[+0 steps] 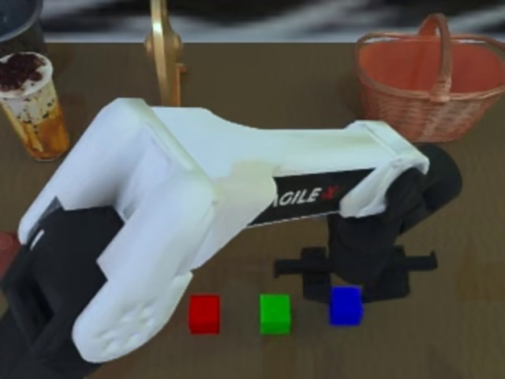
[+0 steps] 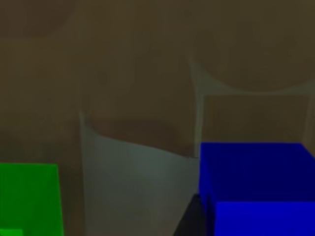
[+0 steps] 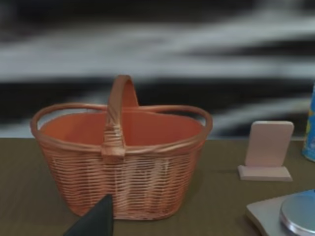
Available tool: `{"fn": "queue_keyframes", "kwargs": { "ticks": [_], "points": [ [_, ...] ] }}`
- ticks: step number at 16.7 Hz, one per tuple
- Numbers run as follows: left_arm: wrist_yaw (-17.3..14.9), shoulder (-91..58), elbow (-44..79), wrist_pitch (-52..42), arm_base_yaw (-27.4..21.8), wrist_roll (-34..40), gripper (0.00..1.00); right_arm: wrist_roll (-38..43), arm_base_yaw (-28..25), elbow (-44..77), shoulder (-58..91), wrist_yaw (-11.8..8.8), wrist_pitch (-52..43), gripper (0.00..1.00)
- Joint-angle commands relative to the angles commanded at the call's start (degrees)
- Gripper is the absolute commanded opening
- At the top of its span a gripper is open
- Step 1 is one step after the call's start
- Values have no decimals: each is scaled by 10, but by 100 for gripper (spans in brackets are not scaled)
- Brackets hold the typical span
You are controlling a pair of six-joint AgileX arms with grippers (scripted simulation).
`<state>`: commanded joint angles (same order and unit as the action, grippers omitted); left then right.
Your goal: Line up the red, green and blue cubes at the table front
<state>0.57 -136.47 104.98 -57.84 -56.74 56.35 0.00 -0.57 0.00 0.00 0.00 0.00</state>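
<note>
The blue cube (image 1: 346,305) sits on the counter (image 1: 442,316), at the right end of a row: the green cube (image 1: 274,313) lies to its left with a gap, and the red cube (image 1: 204,313) lies left of the green one, equally apart. The left tool (image 1: 347,272) hangs directly over the blue cube's far edge, black body spread sideways; whether its fingers are parted or closed on the cube cannot be told. The left wrist view adds a close look at the blue cube (image 2: 256,187) and green cube (image 2: 29,199) standing apart on bare counter. Behind the blue cube, near the far right, stands a wicker basket (image 1: 430,83). The right wrist view faces this basket (image 3: 120,162), plus a small pink stand (image 3: 267,150) beside it; only one dark fingertip (image 3: 96,221) shows, so the right tool's state is unknown.
</note>
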Motion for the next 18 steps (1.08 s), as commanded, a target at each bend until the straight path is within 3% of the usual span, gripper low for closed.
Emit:
{"fn": "queue_keyframes", "kwargs": {
  "ticks": [4,5,14,18],
  "points": [
    [0,0,0,0,0,0,98,0,0,0,0,0,0,100],
    [0,0,0,0,0,0,100,0,0,0,0,0,0,100],
    [0,1,2,-2,1,0,100,0,0,0,0,0,0,100],
    [0,15,47,-65,4,2,100,0,0,0,0,0,0,100]
  ]
}}
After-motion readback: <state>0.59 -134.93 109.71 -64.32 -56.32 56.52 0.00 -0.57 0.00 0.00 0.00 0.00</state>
